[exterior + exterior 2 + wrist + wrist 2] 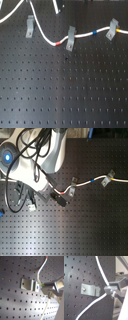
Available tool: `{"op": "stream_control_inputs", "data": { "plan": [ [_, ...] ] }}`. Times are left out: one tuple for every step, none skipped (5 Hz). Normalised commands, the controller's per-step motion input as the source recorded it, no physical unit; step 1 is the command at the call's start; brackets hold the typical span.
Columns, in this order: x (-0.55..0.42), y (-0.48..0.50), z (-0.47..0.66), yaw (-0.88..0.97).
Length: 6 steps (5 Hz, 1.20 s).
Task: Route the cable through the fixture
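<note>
While lying across the upper part of the first exterior view, cable (pixel 47 38) threads two grey clips (pixel 71 38) at centre and right; fixture (pixel 29 26), upper left, sits just beside it. Tool (pixel 111 289): fingers clamped on cable beside fixture in both wrist views. Surface (pixel 64 95): black perforated board.

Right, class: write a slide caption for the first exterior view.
White cable runs through two grey clips, beside the third, on a black pegboard.
</note>
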Motion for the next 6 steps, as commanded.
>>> {"op": "stream_control_inputs", "data": {
  "plan": [
    [-0.173,-0.093,0.41,0.00],
    [-0.308,-0.005,0.34,0.00],
    [-0.389,0.042,0.26,0.00],
    [-0.246,-0.039,0.18,0.00],
    [-0.082,-0.082,0.27,0.00],
    [-0.099,-0.096,0.37,0.00]
  ]
}}
